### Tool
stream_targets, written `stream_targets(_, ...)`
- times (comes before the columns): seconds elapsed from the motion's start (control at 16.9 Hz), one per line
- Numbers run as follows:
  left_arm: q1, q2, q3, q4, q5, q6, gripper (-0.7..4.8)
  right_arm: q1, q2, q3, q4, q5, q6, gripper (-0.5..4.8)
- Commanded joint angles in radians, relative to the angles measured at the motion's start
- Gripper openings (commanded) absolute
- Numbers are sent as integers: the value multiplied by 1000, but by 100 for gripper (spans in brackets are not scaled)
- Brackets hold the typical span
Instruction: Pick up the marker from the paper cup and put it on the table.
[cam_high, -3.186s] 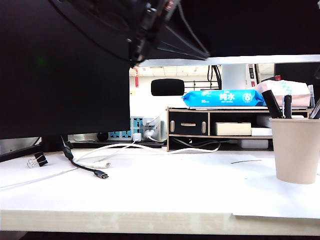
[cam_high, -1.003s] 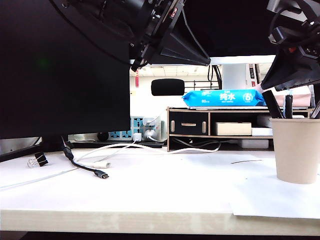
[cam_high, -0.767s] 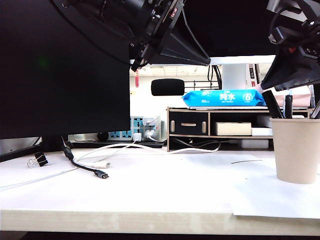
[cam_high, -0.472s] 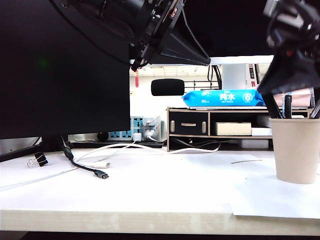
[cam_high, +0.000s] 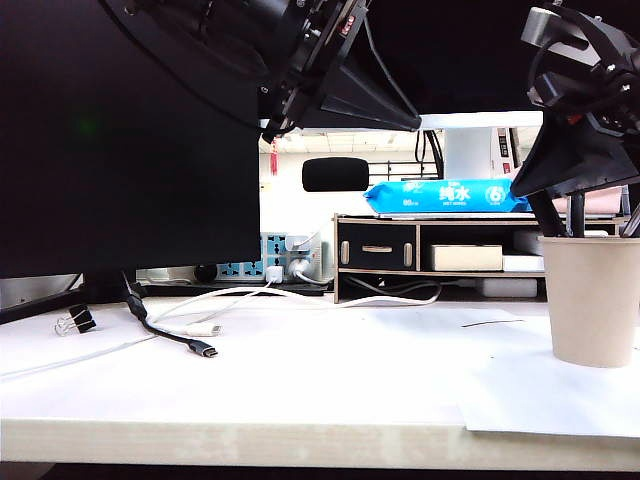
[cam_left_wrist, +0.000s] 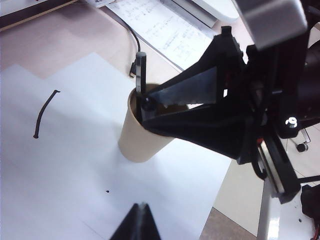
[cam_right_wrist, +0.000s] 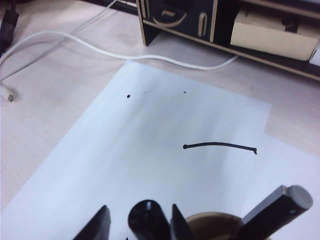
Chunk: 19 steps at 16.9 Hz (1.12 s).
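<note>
The marker (cam_right_wrist: 149, 220) stands upright in the paper cup (cam_high: 592, 300), which sits on a white sheet on the table (cam_high: 300, 390) near its right end. My right gripper (cam_right_wrist: 139, 226) hangs just above the cup rim, fingers spread either side of the marker's cap (not touching it). My left gripper (cam_left_wrist: 139, 222) hovers apart, watching; it is shut and empty.

Low exterior view along table (cam_high: 300, 400), both wrist views share paper cup (cam_left_wrist: 137, 140)
</note>
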Motion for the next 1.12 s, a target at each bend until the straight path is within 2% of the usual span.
stream_targets(0.06, 0, -4, 3, 13, 1, 1, -5, 0, -2, 5, 17, -2, -3, 105)
stream_targets(0.41, 0, -4, 3, 13, 1, 1, -5, 0, -2, 5, 14, -1, -3, 103)
stream_targets(0.59, 0, -4, 3, 13, 0, 2, -5, 0, -2, 5, 15, -1, -3, 54)
stream_targets(1.12, 1, -4, 3, 13, 0, 2, -5, 0, -2, 10, 39, 22, -3, 52)
